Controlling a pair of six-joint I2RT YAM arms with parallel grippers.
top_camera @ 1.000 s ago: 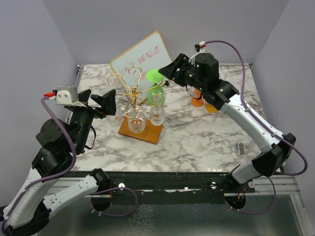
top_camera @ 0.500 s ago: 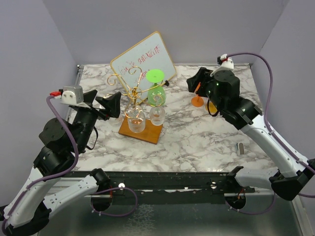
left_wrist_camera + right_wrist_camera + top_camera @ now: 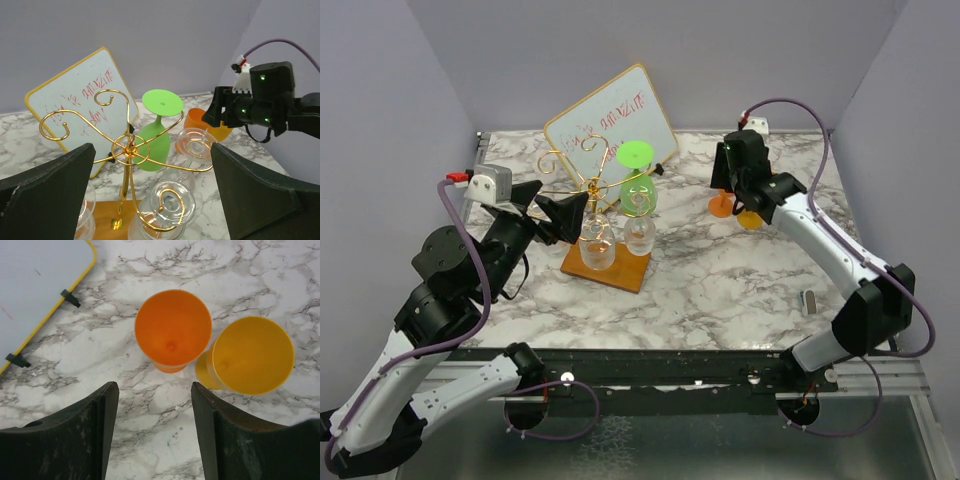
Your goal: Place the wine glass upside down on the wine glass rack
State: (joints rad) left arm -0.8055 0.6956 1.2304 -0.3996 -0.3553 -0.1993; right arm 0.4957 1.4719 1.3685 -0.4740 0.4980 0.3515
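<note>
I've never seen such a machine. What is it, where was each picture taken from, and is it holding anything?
These are two robot arms bolted at a marble table's near edge. The wide picture looks down from above and behind; the other two come from a camera on each wrist, so the dark shapes below are its fingers. On the table: a gold wire rack with a green glass hanging upside down, a whiteboard, an orange glass and a yellow glass. The left fingers face the rack; the right fingers hover over the orange glass. Both are open, holding nothing.
</note>
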